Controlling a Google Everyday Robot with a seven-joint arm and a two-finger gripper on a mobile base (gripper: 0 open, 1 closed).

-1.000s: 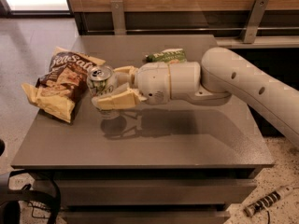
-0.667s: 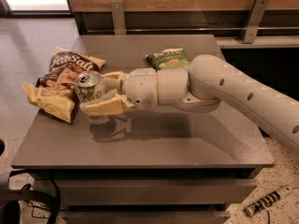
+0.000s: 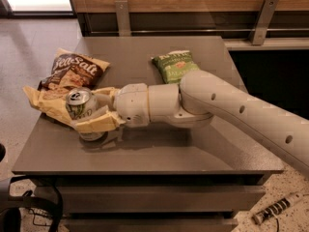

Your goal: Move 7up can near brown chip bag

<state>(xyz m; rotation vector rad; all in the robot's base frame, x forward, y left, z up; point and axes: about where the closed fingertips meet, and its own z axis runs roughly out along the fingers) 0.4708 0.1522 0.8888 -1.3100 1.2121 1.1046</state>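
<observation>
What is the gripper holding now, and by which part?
The gripper holds the 7up can by its body, one finger on each side, beside the brown bag.

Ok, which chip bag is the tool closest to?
The brown chip bag on the left: the tool, shut on the 7up can, is at its front edge. The green chip bag lies farther back and to the right.

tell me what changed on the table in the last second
The gripper, its fingers shut on the 7up can, carried it left to the lower edge of the brown chip bag. Nothing was let go. The brown chip bag and the green chip bag stayed put on the table.
</observation>
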